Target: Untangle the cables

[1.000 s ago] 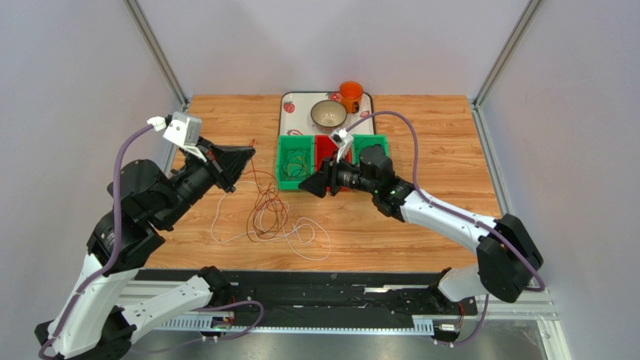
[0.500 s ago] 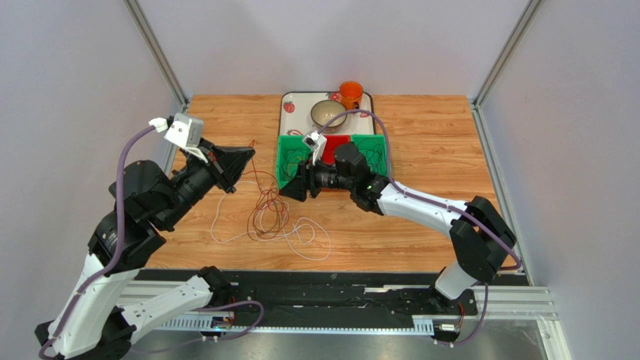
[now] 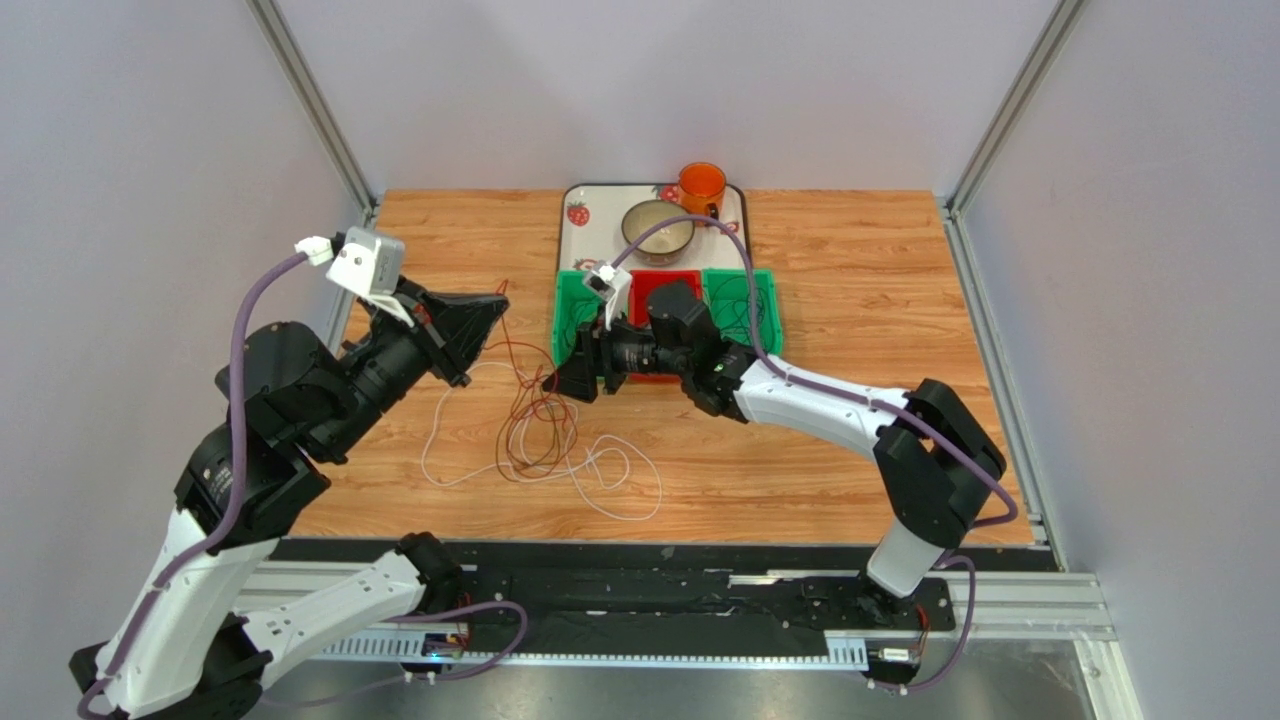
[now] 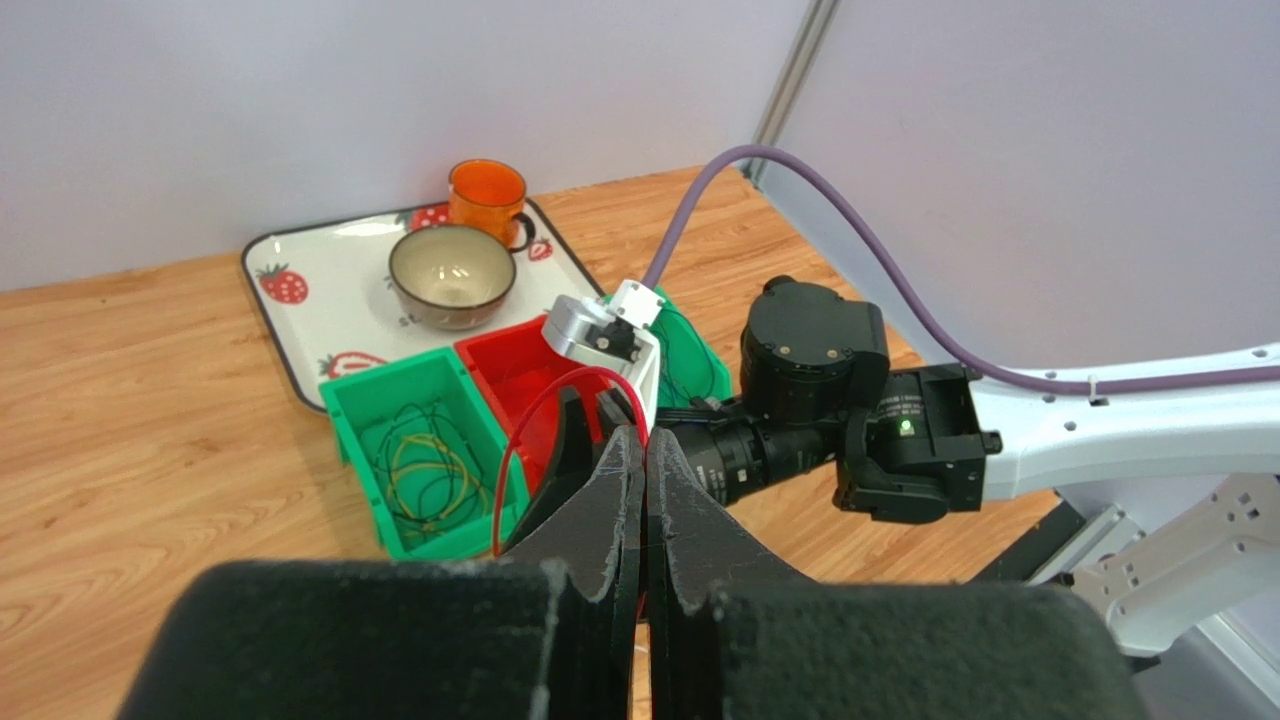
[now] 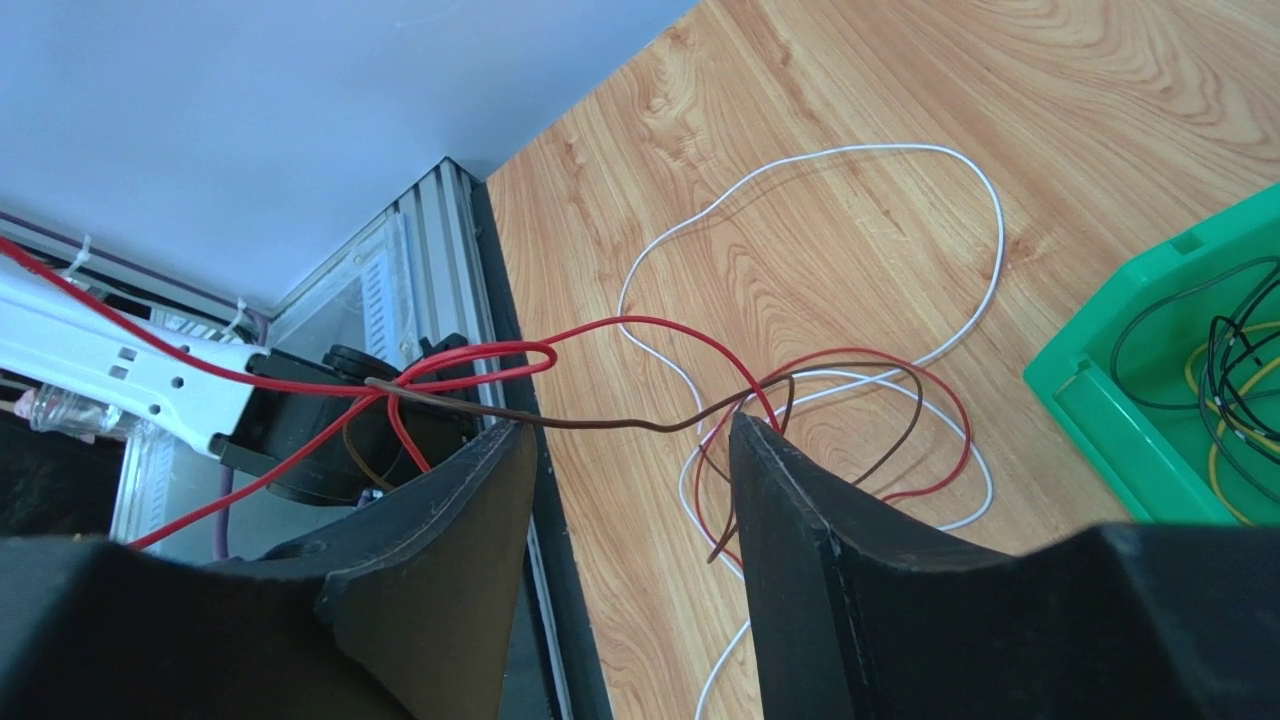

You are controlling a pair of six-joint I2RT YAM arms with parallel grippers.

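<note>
Now, key relation: a red strand [image 5: 631, 320] runs in one long line from the raised left hand [image 4: 643, 458] down to the cables [image 3: 538, 428], a brown strand joins it partway down, and they cross the open gap of the right hand [image 5: 631, 435] at its tips.
Depth: I cannot tell whether the two strands lie inside that gap or just beyond it.
Left hand: clenched on the red strand, well apart from the green bin [image 4: 388, 375], on the far side of the tangle from it.
Right hand: released, fingers spread, just beside the green bin on its tangle side.
Nearer arm: the right, by my reading; its tips are near the strands, just above the pile.
Cables, place: most lie in a loose heap on the worktop [image 3: 842, 240] near the green bin; a few yellow and dark ones lie inside it.
Count, hands: two.
Count, bins: three in a row, two green and one red between them.
Count, loose cables: one white loop for certain, and red and brown loops too overlapped to number.
Count, beyond the green bin: one tray, one bowl, one orange mug.
</note>
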